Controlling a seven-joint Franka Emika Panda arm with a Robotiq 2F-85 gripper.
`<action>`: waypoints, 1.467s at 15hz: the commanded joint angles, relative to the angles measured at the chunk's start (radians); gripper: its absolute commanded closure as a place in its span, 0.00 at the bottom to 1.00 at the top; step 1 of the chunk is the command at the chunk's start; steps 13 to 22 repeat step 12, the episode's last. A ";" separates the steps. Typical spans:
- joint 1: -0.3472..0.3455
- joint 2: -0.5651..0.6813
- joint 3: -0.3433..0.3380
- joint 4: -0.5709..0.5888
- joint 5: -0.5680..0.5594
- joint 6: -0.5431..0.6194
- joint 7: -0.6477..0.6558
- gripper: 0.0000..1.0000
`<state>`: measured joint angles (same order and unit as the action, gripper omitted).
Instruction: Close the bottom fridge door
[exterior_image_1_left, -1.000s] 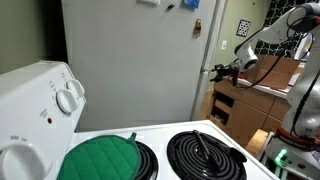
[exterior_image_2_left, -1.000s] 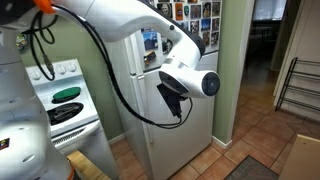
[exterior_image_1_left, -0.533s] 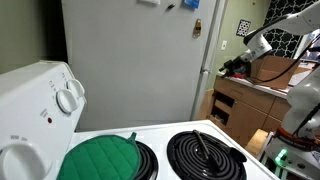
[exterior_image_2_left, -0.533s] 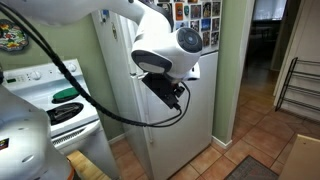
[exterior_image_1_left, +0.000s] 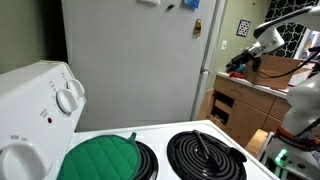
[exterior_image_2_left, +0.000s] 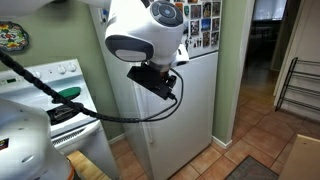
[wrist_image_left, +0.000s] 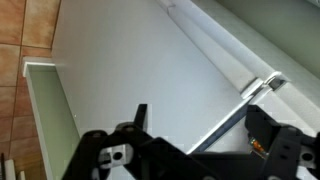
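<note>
The black gripper (exterior_image_1_left: 237, 63) hung at three o'clock of the tall white fridge (exterior_image_1_left: 130, 60), apart from its flat white door (wrist_image_left: 150, 70). Its fingers (wrist_image_left: 140, 115) stood wide, holding nothing.

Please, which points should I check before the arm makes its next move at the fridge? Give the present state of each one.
1. The bottom door of the white fridge sits flush: no gap shows in an exterior view, but the arm hides part of it: cannot tell.
2. The gripper is apart from the fridge edge: ok.
3. The fingers hold nothing: ok.
4. The black cable is free of snags: cannot tell.
5. The wooden drawer cabinet below the gripper is not touched: ok.
</note>
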<state>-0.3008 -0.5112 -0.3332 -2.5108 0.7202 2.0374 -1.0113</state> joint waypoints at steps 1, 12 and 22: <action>0.017 -0.125 -0.037 -0.042 -0.074 -0.064 -0.070 0.00; 0.045 -0.155 -0.074 -0.009 -0.048 -0.197 -0.128 0.00; 0.045 -0.155 -0.074 -0.009 -0.048 -0.197 -0.128 0.00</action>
